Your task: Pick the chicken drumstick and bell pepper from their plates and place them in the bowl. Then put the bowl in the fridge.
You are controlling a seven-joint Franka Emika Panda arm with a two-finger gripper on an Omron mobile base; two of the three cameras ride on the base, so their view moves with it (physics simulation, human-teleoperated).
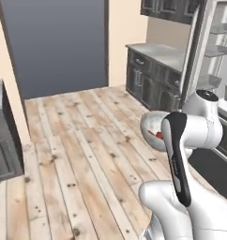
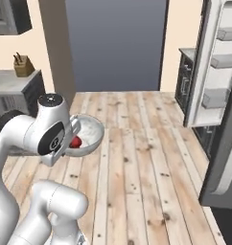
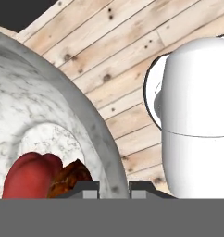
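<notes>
Up close, drumstick [image 3: 70,178] w/ pepper [image 3: 30,176], bowl [image 3: 49,120]

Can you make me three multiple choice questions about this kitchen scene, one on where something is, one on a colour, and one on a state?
1. Where is the bell pepper?
A. On the wooden floor
B. Inside the bowl
C. On a fridge shelf

2. What colour is the bell pepper?
A. Red
B. Green
C. Yellow

3. How does the fridge stand?
A. Door shut
B. Door open, shelves showing
C. Lying on its side

Answers:
1. B, since the hand view shows the pepper lying in the marble bowl beside the chicken drumstick, with the gripper shut on the bowl's rim.
2. A, since it shows red in the hand view and in both base views.
3. B, since the right base view shows the door swung out and the white interior shelves bare to the room.
</notes>
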